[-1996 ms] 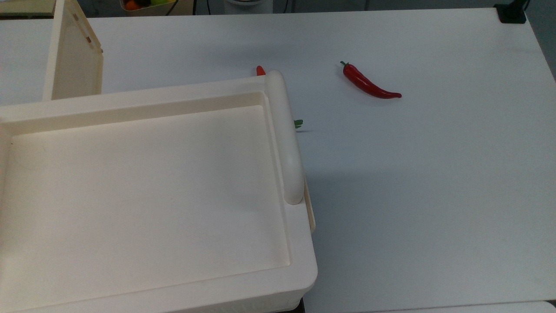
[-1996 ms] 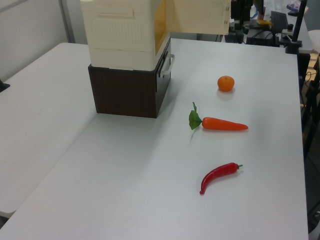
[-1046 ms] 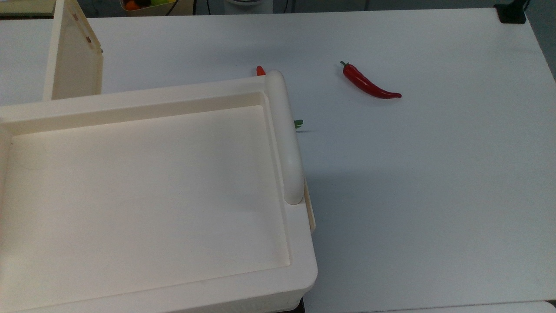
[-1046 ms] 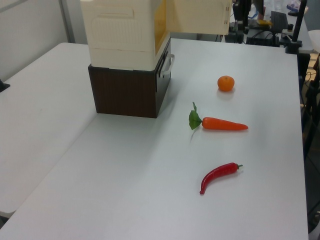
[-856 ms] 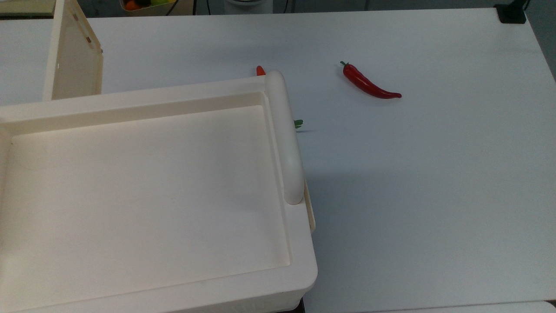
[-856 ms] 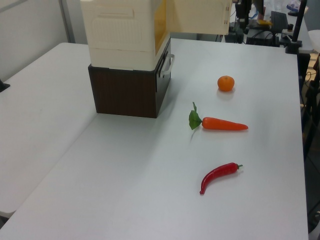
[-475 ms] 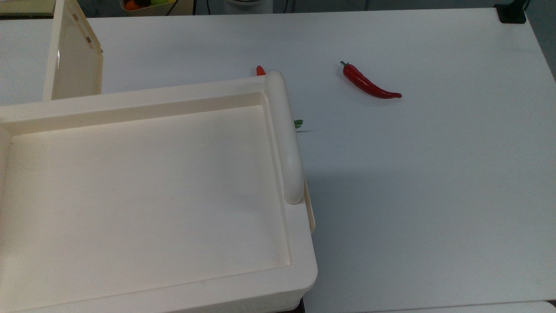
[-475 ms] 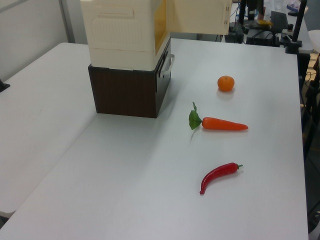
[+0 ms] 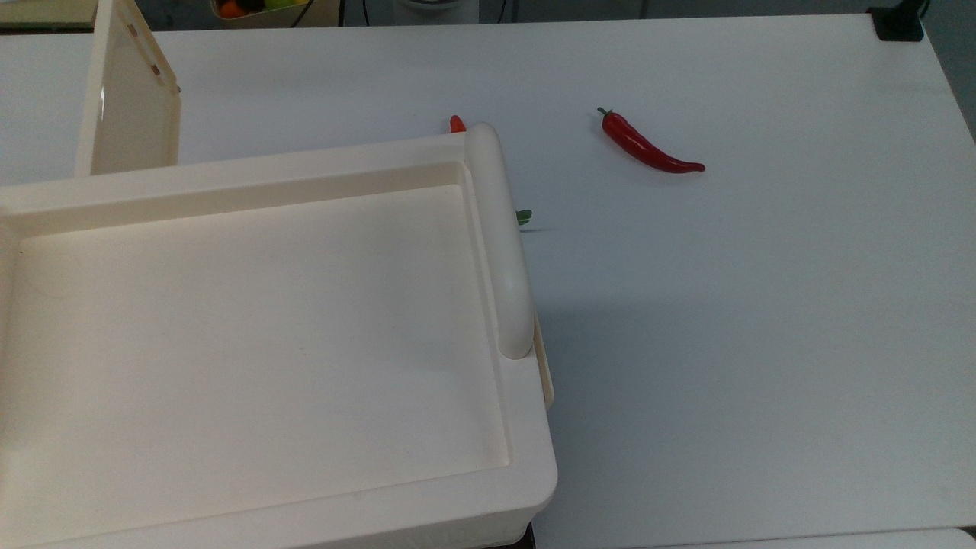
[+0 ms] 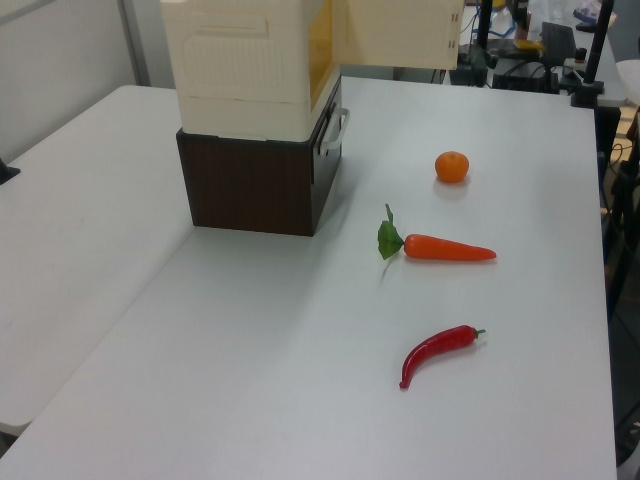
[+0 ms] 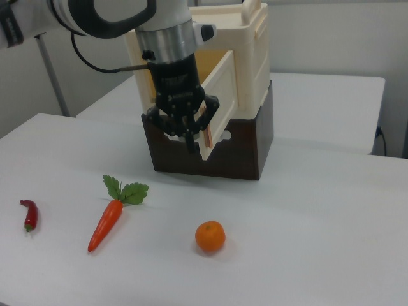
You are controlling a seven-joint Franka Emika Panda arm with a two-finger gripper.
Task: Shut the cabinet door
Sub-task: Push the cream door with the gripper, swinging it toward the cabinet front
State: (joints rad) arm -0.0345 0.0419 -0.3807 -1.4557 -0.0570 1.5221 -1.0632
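Note:
The cabinet (image 9: 252, 328) is a big cream box standing on a dark brown base (image 10: 255, 185). Its door (image 9: 130, 107) stands swung open, at the top view's upper left and sticking out at the left view's top (image 10: 395, 35). In the right view the door (image 11: 220, 86) angles out from the cabinet (image 11: 255, 57), showing a yellowish inside behind it. My gripper (image 11: 190, 145) points down, right in front of the door's free edge, well above the door's lower edge. Whether it touches the door I cannot tell.
On the white table lie a red chili (image 9: 648, 149), a carrot (image 10: 445, 247) with green leaves and an orange (image 10: 452, 166), all in front of the cabinet's open side. In the right view the orange (image 11: 210, 236) and carrot (image 11: 108, 220) lie below my gripper.
The door panel has not turned in the top view. The cabinet and the vegetables have not moved.

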